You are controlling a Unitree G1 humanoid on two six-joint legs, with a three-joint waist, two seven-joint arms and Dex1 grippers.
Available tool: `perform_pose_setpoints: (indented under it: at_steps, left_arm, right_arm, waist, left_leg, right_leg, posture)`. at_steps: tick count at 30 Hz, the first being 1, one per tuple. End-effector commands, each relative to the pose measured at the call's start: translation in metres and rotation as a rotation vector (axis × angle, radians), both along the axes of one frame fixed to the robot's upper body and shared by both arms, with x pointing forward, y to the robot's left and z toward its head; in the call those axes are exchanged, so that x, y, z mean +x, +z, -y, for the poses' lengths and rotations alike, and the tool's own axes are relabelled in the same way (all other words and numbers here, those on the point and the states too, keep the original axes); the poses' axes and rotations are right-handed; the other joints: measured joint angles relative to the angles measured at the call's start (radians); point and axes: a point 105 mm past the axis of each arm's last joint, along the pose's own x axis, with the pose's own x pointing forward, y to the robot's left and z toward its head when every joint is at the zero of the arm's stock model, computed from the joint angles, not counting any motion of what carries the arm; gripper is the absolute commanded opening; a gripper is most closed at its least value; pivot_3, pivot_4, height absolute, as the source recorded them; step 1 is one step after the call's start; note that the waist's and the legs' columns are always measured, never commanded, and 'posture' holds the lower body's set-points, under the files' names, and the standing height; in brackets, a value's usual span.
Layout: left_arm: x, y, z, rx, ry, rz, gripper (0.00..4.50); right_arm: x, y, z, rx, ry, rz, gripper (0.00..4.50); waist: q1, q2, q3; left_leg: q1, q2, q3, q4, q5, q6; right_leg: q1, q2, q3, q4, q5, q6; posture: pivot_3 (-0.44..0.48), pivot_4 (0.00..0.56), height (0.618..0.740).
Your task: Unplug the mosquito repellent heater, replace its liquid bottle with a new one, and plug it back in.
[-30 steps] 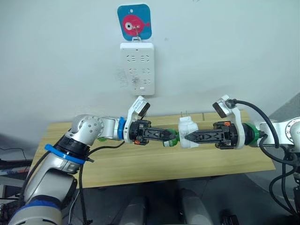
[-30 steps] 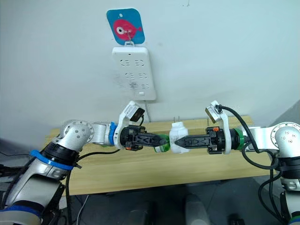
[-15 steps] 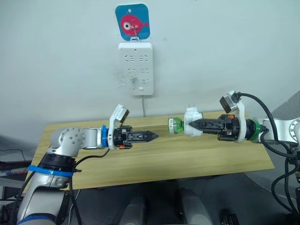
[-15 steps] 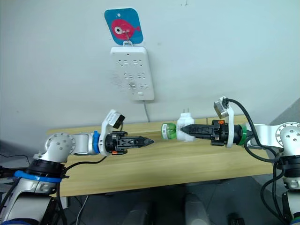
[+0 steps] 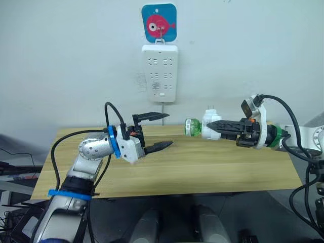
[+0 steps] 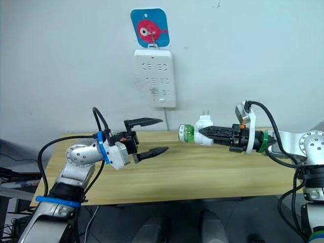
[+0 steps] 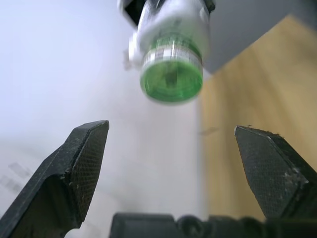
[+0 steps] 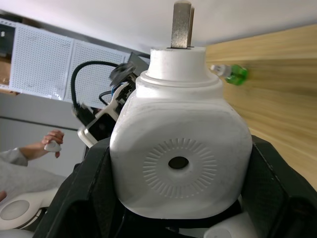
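Left gripper (image 5: 154,131): agape, empty, just left of heater (image 5: 210,125); right gripper (image 5: 215,127) clamps heater; align on green bottle (image 5: 192,127), grip squarely

My two head cameras look forward and down from a middle distance onto the wooden desk (image 5: 202,169) and the wall behind it, sharing nearly the same scene, with the socket strip (image 5: 160,73) at upper centre of both frames. My left wrist camera looks out between the spread fingers of the left gripper (image 7: 171,176), close up on the bottle (image 7: 171,82) in the upper centre of its frame. My right wrist camera sits very near the mosquito repellent heater (image 8: 179,151), which takes up the frame's centre, with desk at the right edge.
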Motion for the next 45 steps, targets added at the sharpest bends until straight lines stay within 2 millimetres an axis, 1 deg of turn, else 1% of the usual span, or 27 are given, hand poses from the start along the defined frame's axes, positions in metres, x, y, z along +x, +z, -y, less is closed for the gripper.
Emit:
perform_pose_setpoints:
  at_steps: [1, 3, 9, 16, 19, 23, 25, 32, 35, 36, 37, 39, 41, 45]
  left_arm:
    - [-0.005, 0.002, 0.005, -0.019, -0.056, 0.124, 4.47]
    - [-0.007, 0.001, 0.011, -0.011, -0.091, 0.165, 4.47]
    - [0.002, 0.0, 0.021, -0.008, -0.102, 0.204, 4.47]
    - [-0.004, 0.001, 0.031, -0.024, -0.167, 0.257, 4.47]
    - [-0.004, 0.001, 0.031, -0.024, -0.168, 0.262, 3.86]
    - [-0.001, 0.004, 0.032, -0.029, -0.159, 0.28, 2.62]
    - [0.002, 0.007, 0.032, -0.035, -0.146, 0.291, 2.13]
    - [0.001, 0.007, 0.033, -0.037, -0.161, 0.288, 2.13]
    - [-0.004, 0.006, 0.035, -0.06, -0.205, 0.22, 2.13]
    - [-0.005, 0.007, 0.038, -0.068, -0.208, 0.142, 2.13]
    - [-0.004, 0.013, 0.04, -0.095, -0.203, 0.069, 2.13]
    - [-0.008, 0.018, 0.042, -0.081, -0.226, -0.01, 2.13]
    - [-0.009, 0.018, 0.04, -0.042, -0.233, -0.008, 2.13]
    - [-0.009, 0.01, 0.034, 0.011, -0.234, -0.001, 2.13]
  right_arm:
    - [-0.004, 0.012, -0.006, 0.031, 0.041, 0.031, 2.97]
    - [-0.004, 0.014, -0.01, 0.039, 0.055, 0.039, 2.97]
    - [-0.006, 0.017, -0.016, 0.047, 0.085, 0.047, 2.97]
    - [-0.007, 0.017, -0.019, 0.053, 0.098, 0.05, 2.97]
    - [-0.008, 0.017, -0.019, 0.05, 0.104, 0.05, 2.97]
    - [-0.01, 0.017, -0.02, 0.052, 0.117, 0.051, 2.97]
    - [-0.011, 0.017, -0.02, 0.051, 0.12, 0.052, 2.97]
    - [-0.011, 0.017, -0.021, 0.052, 0.125, 0.052, 2.97]
    - [-0.014, 0.016, -0.021, 0.042, 0.138, 0.053, 2.97]
    - [-0.015, 0.015, -0.021, 0.037, 0.143, 0.052, 2.97]
    - [-0.017, 0.014, -0.021, 0.029, 0.151, 0.052, 2.97]
    - [-0.021, 0.012, -0.02, 0.018, 0.165, 0.049, 2.97]
    - [-0.022, 0.011, -0.02, 0.018, 0.169, 0.048, 2.97]
    - [-0.022, 0.011, -0.021, 0.028, 0.169, 0.047, 2.97]
  waist:
    - [-0.001, 0.0, 0.0]
    - [-0.001, 0.0, 0.0]
    - [-0.003, 0.0, 0.0]
    - [-0.006, 0.0, 0.0]
    - [-0.008, 0.0, 0.0]
    - [-0.009, 0.0, 0.0]
    - [-0.01, 0.0, 0.0]
    - [-0.012, 0.0, 0.0]
    - [-0.014, 0.0, 0.0]
    - [-0.014, 0.0, 0.0]
    - [-0.015, 0.0, 0.0]
    - [-0.016, 0.0, 0.0]
    - [-0.019, 0.0, 0.0]
    - [-0.026, 0.0, 0.0]
  left_leg:
    - [0.0, 0.0, 0.001, 0.0, 0.0, 0.0]
    - [0.0, 0.0, 0.002, 0.0, -0.001, 0.001]
    - [0.0, 0.0, 0.003, 0.001, -0.001, 0.002]
    - [0.0, 0.0, 0.003, 0.001, -0.001, 0.002]
    - [0.0, 0.0, 0.003, 0.001, -0.001, 0.002]
    - [0.0, 0.0, 0.003, 0.001, -0.001, 0.002]
    - [0.0, 0.0, 0.003, 0.001, -0.001, 0.002]
    - [0.0, 0.0, 0.003, 0.001, -0.001, 0.002]
    - [0.0, 0.0, 0.002, 0.001, -0.001, 0.002]
    - [0.0, 0.0, 0.002, 0.001, -0.001, 0.002]
    - [0.0, 0.0, 0.002, 0.001, -0.001, 0.002]
    - [-0.001, 0.0, 0.001, 0.001, -0.001, 0.002]
    - [-0.001, 0.0, 0.001, 0.001, -0.001, 0.002]
    - [0.0, 0.0, 0.001, 0.001, -0.001, 0.002]
  right_leg:
    - [0.0, 0.0, -0.001, 0.0, 0.0, 0.0]
    - [-0.001, -0.001, -0.001, 0.001, 0.0, 0.001]
    - [-0.001, -0.001, -0.001, 0.002, 0.001, 0.002]
    - [-0.001, -0.001, -0.001, 0.002, 0.001, 0.002]
    - [-0.001, -0.001, -0.001, 0.002, 0.001, 0.002]
    - [-0.001, -0.001, -0.001, 0.002, 0.001, 0.002]
    - [-0.001, -0.001, -0.001, 0.002, 0.001, 0.002]
    - [-0.002, -0.001, -0.001, 0.003, 0.001, 0.002]
    - [-0.002, -0.001, -0.001, 0.003, 0.001, 0.002]
    - [-0.002, -0.001, -0.001, 0.003, 0.001, 0.002]
    - [-0.002, -0.001, -0.001, 0.003, 0.001, 0.002]
    - [-0.002, -0.002, -0.001, 0.002, 0.001, 0.002]
    - [-0.002, -0.002, -0.002, 0.001, 0.001, 0.002]
    - [-0.002, -0.002, -0.002, 0.001, 0.001, 0.002]
  posture:
    - [-0.109, 0.22, 0.74]
    - [-0.11, 0.221, 0.74]
    - [-0.119, 0.224, 0.74]
    - [-0.126, 0.228, 0.74]
    - [-0.126, 0.228, 0.74]
    - [-0.132, 0.23, 0.74]
    - [-0.131, 0.232, 0.74]
    - [-0.128, 0.235, 0.74]
    - [-0.128, 0.237, 0.74]
    - [-0.128, 0.237, 0.74]
    - [-0.128, 0.237, 0.74]
    - [-0.127, 0.237, 0.74]
    - [-0.121, 0.237, 0.74]
    - [-0.123, 0.237, 0.74]
